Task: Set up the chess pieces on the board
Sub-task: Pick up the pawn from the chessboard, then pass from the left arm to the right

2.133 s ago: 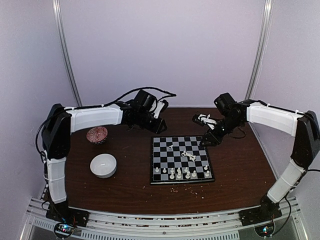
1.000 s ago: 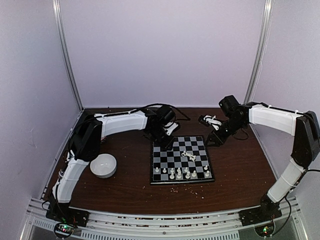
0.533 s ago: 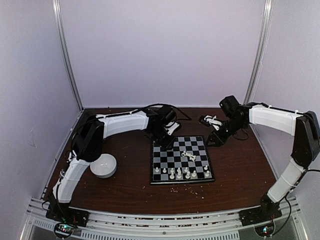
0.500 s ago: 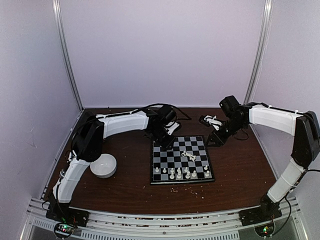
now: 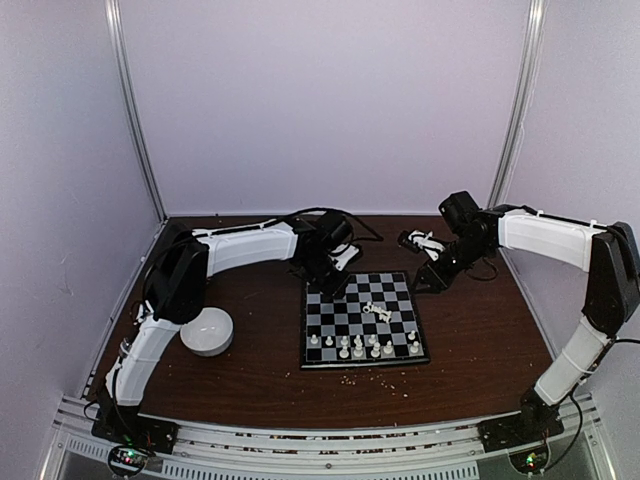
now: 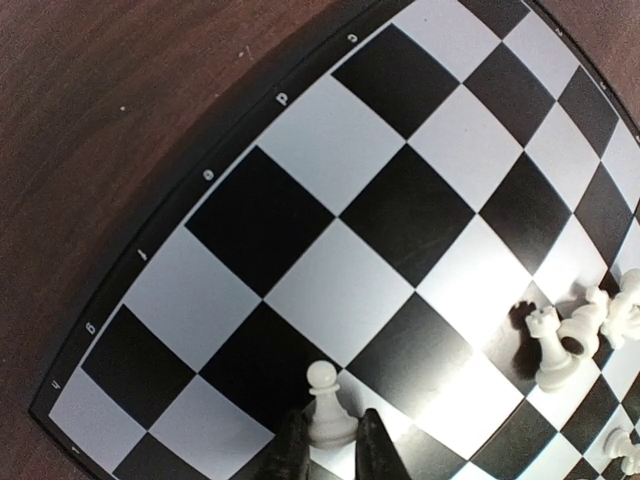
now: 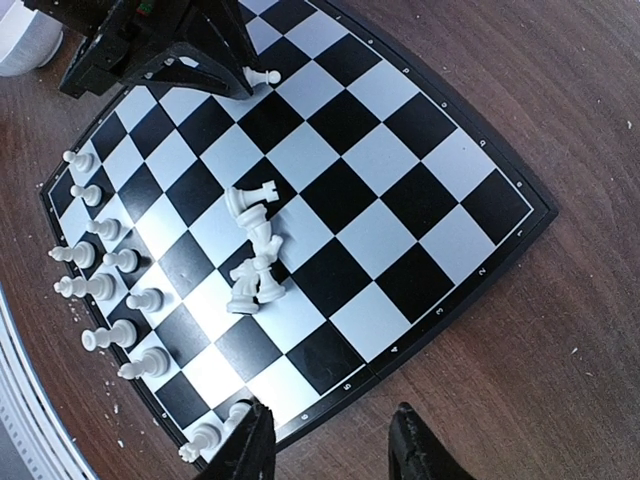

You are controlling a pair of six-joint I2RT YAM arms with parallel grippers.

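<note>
Nearest the arm bases, the top view shows crumbs scattered on the brown table in front of the board. A white bowl sits off to the board's left. Most of the chess pieces stand in the board's two near rows. The right wrist view makes plain what the top view blurs: a small heap mid-board lies toppled.

Farther back, the right wrist view shows the right gripper spread and empty over the board's rim. The left gripper is at the far-left corner. From above its tips are hidden. Both wrist cameras show its fingers pressed against the base of a pawn lying on its side.
</note>
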